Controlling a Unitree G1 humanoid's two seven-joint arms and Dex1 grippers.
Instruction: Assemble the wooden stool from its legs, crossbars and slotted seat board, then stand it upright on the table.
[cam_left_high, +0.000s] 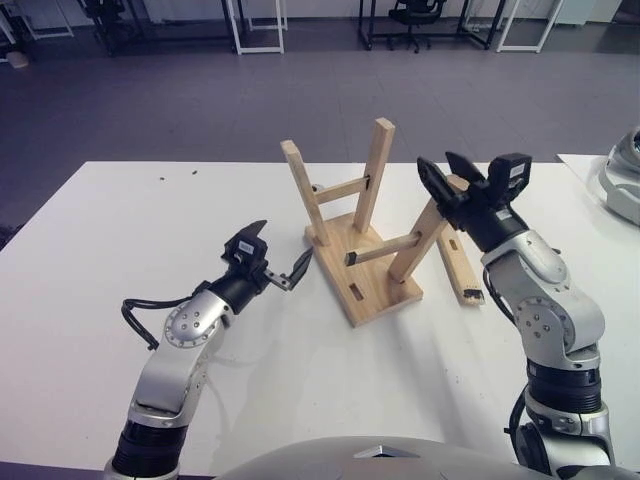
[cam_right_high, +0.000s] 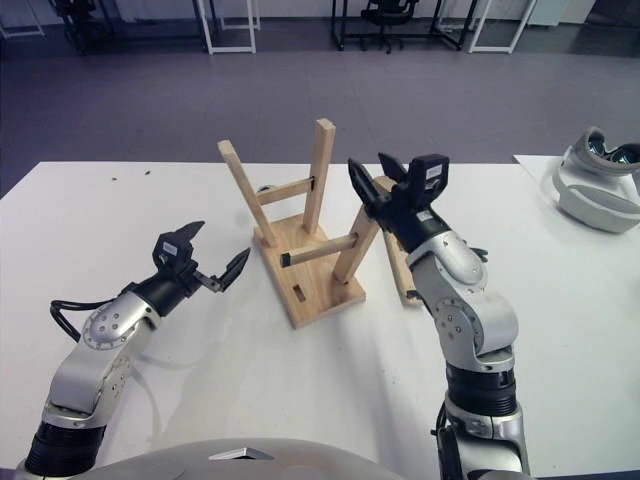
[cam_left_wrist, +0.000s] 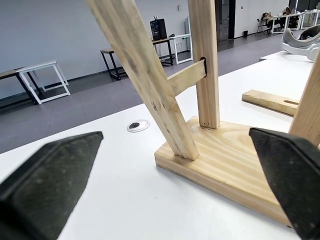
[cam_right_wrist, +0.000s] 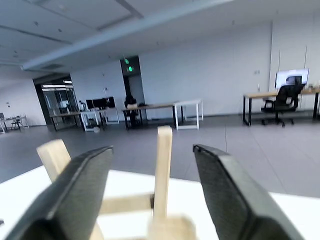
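Left end effector (cam_left_high: 281, 248) and right end effector (cam_left_high: 438, 164) gape apart near pale, grainy, square-legged stool (cam_left_high: 366, 282).

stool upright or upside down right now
Upside down: the seat board lies flat on the table, with its legs pointing up.

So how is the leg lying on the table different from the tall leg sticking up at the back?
The lying leg rests flat on the table beside the seat board, joined to nothing. The back leg stands upright in the seat board, with a crossbar plugged into it. Both are pale wooden bars.
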